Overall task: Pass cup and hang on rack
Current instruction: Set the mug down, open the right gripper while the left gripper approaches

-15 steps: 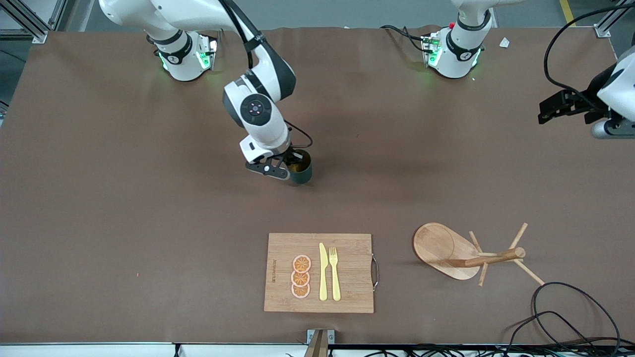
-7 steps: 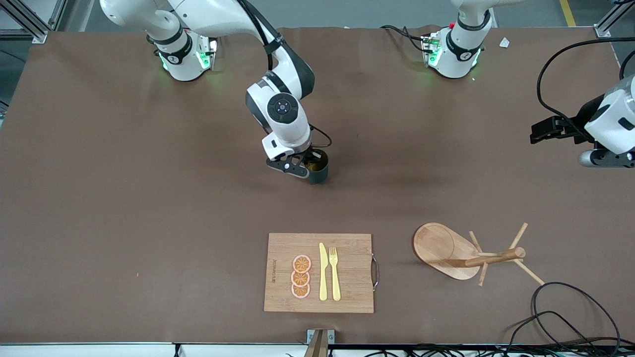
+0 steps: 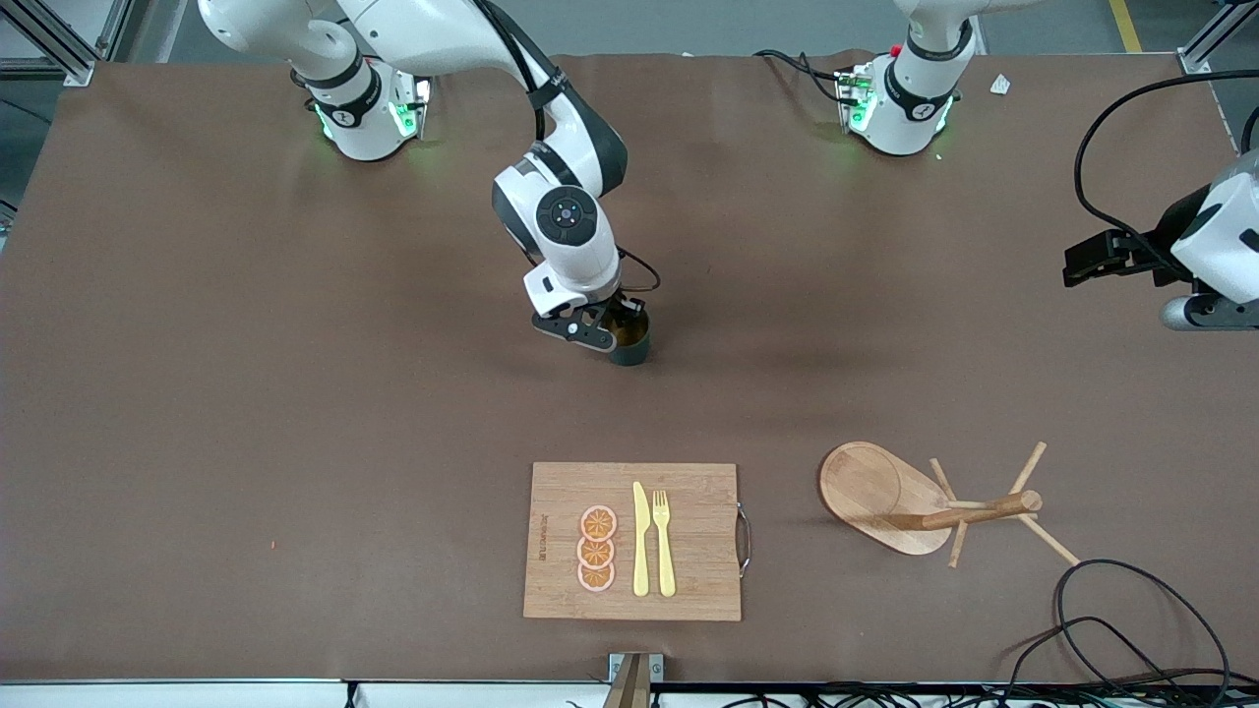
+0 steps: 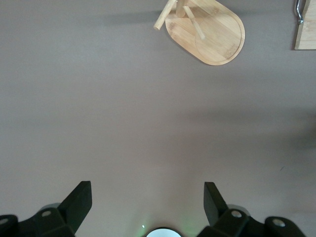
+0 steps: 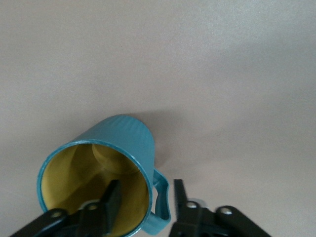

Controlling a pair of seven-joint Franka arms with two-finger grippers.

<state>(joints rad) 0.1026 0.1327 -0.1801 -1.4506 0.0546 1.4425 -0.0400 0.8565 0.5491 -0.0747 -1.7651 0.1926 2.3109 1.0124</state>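
The teal cup [image 3: 632, 346] with a yellow inside [image 5: 94, 173] stands on the table near its middle. My right gripper [image 3: 612, 332] is right at its rim and open [image 5: 143, 200]. One finger [image 5: 111, 202] is inside the cup. The other finger [image 5: 178, 202] is outside the handle [image 5: 162, 197], with a thin gap showing. The wooden rack [image 3: 885, 497] stands nearer the front camera, toward the left arm's end [image 4: 210, 32]. My left gripper [image 4: 148, 200] hangs open and empty over bare table, and its arm's hand [image 3: 1215, 246] waits at that end.
A bamboo cutting board [image 3: 689, 590] with orange slices [image 3: 597, 548], a yellow knife [image 3: 640, 541] and fork [image 3: 664, 541] lies near the front edge. Black cables [image 3: 1111, 619] coil at the front corner by the rack.
My right arm carried the cup toward the left arm's end and set it on the table. Its jaws then parted from the cup wall. The left hand shifted slightly.
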